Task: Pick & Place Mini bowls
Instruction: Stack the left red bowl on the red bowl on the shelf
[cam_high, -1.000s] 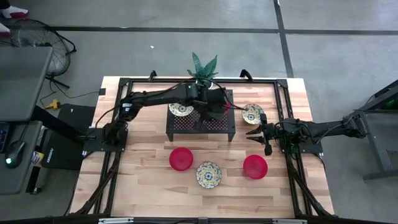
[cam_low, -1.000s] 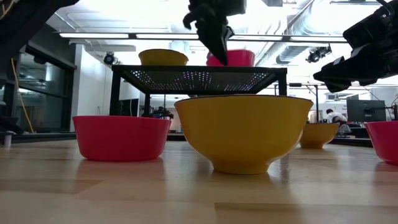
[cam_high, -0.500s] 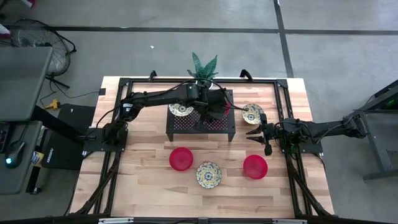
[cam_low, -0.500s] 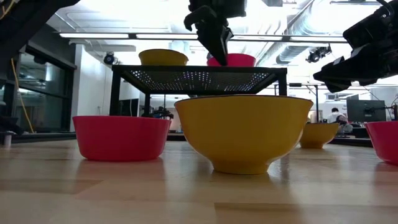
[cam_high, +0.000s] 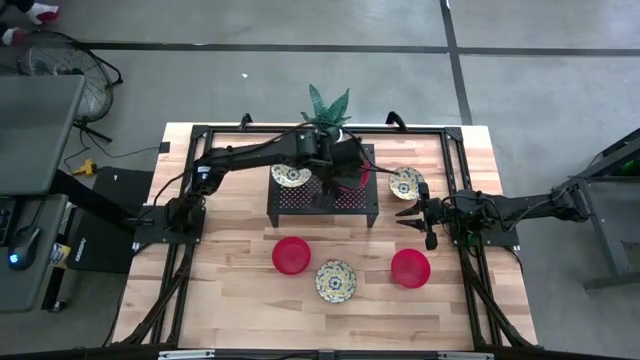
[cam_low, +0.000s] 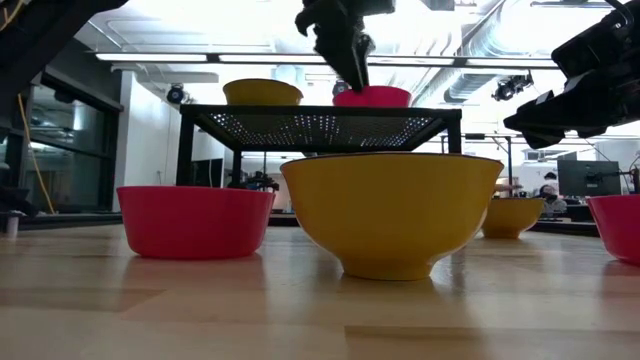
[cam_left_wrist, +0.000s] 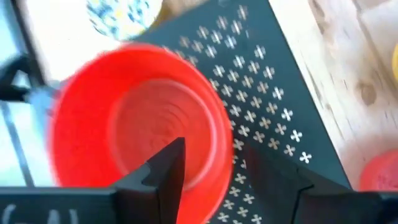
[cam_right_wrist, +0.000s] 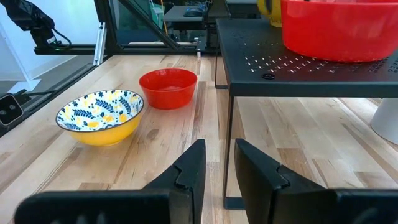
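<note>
Jaws apart, my left gripper (cam_left_wrist: 208, 177) hangs over the rack (cam_high: 322, 190), one finger (cam_left_wrist: 163, 169) inside the red bowl (cam_left_wrist: 137, 121) resting on the rack's top beside a floral bowl (cam_high: 291, 176). My right gripper (cam_high: 411, 213) waits beside the rack (fingers narrowly apart, empty). Three bowls sit in front of the rack; another floral one (cam_high: 406, 183) sits beside it.

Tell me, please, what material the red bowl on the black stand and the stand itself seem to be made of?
The red bowl looks like glossy plastic or glazed ceramic: smooth, uniformly coloured, with soft highlights. Which of the two is unclear. The black stand looks like matte painted sheet metal: a thin flat top punched with small cross-shaped holes, on slim straight legs.
</note>
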